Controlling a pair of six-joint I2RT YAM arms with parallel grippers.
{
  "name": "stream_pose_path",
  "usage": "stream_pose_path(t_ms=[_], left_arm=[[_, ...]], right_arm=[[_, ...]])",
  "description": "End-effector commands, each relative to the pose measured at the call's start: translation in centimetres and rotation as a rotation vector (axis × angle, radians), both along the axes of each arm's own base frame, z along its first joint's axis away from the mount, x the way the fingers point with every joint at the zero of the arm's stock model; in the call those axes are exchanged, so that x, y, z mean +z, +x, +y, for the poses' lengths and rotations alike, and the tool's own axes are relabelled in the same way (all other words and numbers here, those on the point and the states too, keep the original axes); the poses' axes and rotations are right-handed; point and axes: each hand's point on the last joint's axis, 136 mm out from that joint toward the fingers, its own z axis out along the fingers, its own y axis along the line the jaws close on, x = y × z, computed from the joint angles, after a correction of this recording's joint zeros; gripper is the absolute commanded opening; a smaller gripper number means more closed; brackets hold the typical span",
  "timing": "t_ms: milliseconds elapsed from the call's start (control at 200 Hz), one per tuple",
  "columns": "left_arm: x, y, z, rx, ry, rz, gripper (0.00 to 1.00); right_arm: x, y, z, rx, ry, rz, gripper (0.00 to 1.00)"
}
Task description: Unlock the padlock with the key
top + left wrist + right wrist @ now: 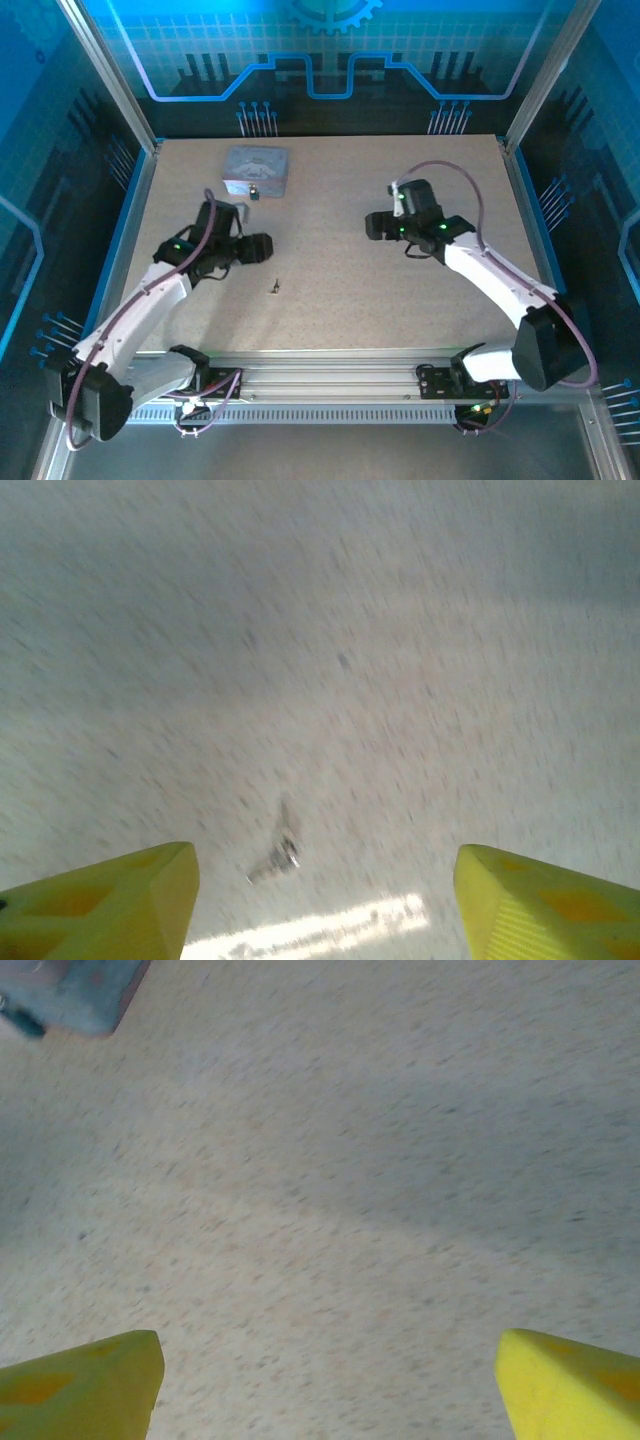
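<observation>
tabletop (340, 300) of speckled beige board spreads between the two white-and-black arms, the left arm (150, 300) reaching in from the near left corner and the right arm (490, 270) from the near right. silver-grey metal box (256, 171) with rounded corners and a small padlock on its front stands on the far left part of the tabletop, beyond the left arm; one corner of it also shows at the upper left of the right wrist view. left end effector (325, 880) hangs above the board with its yellow-taped fingers (110, 905) spread wide and nothing between them. right end effector (330, 1370) is likewise spread wide and empty over bare board. tiny dark metallic key (273, 286) lies flat on the tabletop, near the left end effector on its near side and well apart from the padlock.
</observation>
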Motion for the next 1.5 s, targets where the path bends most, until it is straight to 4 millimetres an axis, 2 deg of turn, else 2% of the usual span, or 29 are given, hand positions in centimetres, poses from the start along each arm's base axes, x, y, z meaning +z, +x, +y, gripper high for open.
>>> stream_pose_path(t_ms=[0, 120, 230, 290, 420, 525, 645, 840, 1065, 1496], left_arm=[[-3.5, -4.2, -0.2, 0.03, 0.004, 0.168, 0.61], [-5.8, -5.8, 0.0, 0.007, 0.055, 0.206, 0.5], [-6.9, -6.4, -0.1, -0.007, 0.071, 0.198, 0.36], [-7.1, -6.3, -0.4, -0.014, 0.061, 0.192, 0.32], [-7.5, -5.6, -1.0, -0.032, 0.078, 0.211, 0.31], [-8.3, -4.7, -2.4, -0.07, 0.068, 0.232, 0.3], [-9.3, -3.5, -3.4, -0.09, 0.072, 0.257, 0.24], [-10.2, -2.1, -3.2, -0.065, 0.12, 0.249, 0.22], [-11.8, -1.6, -3.1, -0.059, 0.155, 0.268, 0.24], [-13.5, -0.7, -3.0, -0.057, 0.204, 0.29, 0.24]], right_arm=[[-1.6, -1.6, 1.8, -0.001, -0.016, 0.115, 0.87], [-3.4, -2.7, 4.3, 0.028, 0.058, 0.201, 0.86], [-4.8, -3.9, 5.6, 0.041, 0.082, 0.262, 0.86], [-5.4, -4.6, 6.0, 0.046, 0.081, 0.284, 0.86], [-6.5, -5.8, 6.5, 0.032, 0.105, 0.325, 0.86], [-6.8, -6.2, 7.2, 0.032, 0.147, 0.352, 0.84], [-7.0, -6.5, 7.6, 0.04, 0.159, 0.369, 0.83], [-7.3, -6.9, 7.8, 0.05, 0.159, 0.39, 0.83], [-7.9, -6.9, 7.9, 0.052, 0.154, 0.407, 0.83], [-8.2, -6.8, 8.2, 0.049, 0.159, 0.419, 0.83]])
